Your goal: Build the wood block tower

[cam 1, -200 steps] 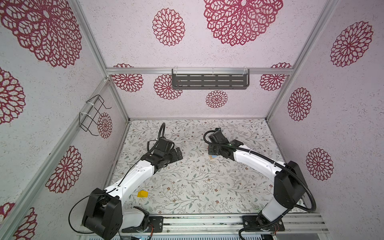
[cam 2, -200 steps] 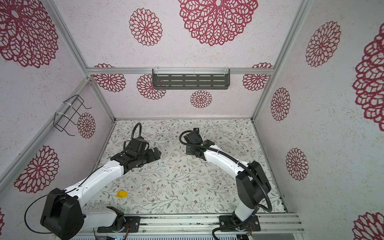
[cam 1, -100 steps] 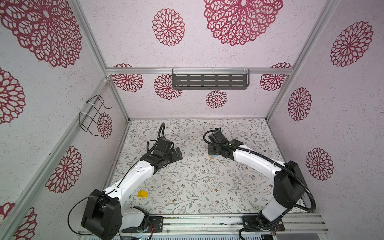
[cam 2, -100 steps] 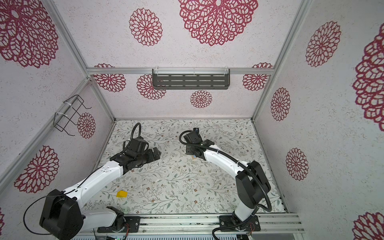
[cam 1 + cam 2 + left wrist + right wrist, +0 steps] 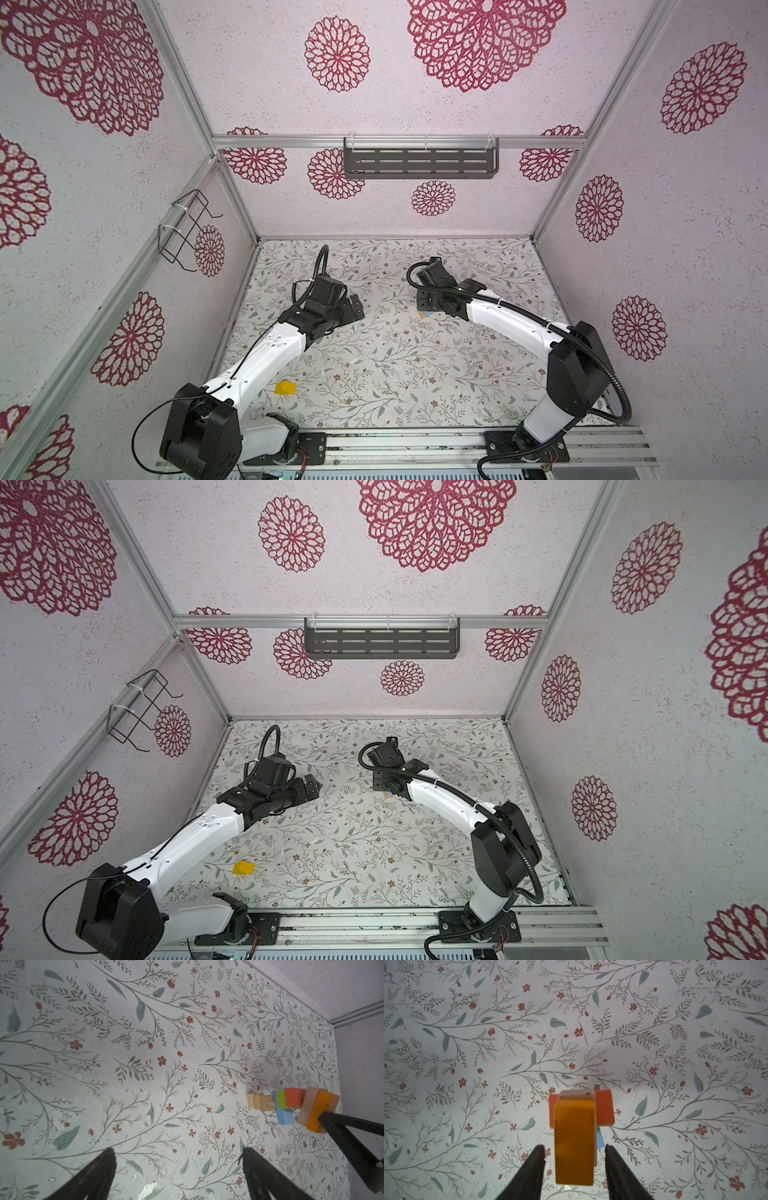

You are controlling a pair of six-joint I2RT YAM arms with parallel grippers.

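Note:
The wood block tower (image 5: pixel 293 1100) stands on the floral mat: natural cubes at the base, then light blue, lime green, red-orange and plain blocks. An orange block (image 5: pixel 574 1136) lies on top. My right gripper (image 5: pixel 575 1147) is open astride that orange block, a gap showing on each side; its fingers (image 5: pixel 353 1142) reach the tower's top. In both top views the right gripper (image 5: pixel 430 305) hides almost all of the tower. My left gripper (image 5: pixel 177 1149) is open and empty, well left of the tower (image 5: pixel 355 307). A yellow block (image 5: pixel 285 388) lies near the left arm's base.
A wire basket (image 5: pixel 187 230) hangs on the left wall and a dark slotted shelf (image 5: pixel 419 163) on the back wall. Both arm bases sit on the metal rail (image 5: pixel 415 444) at the front. Walls close in the mat (image 5: pixel 395 365) on three sides.
The right gripper's jaws have parted from the orange block, which stays on top of the tower. The left arm has barely moved.

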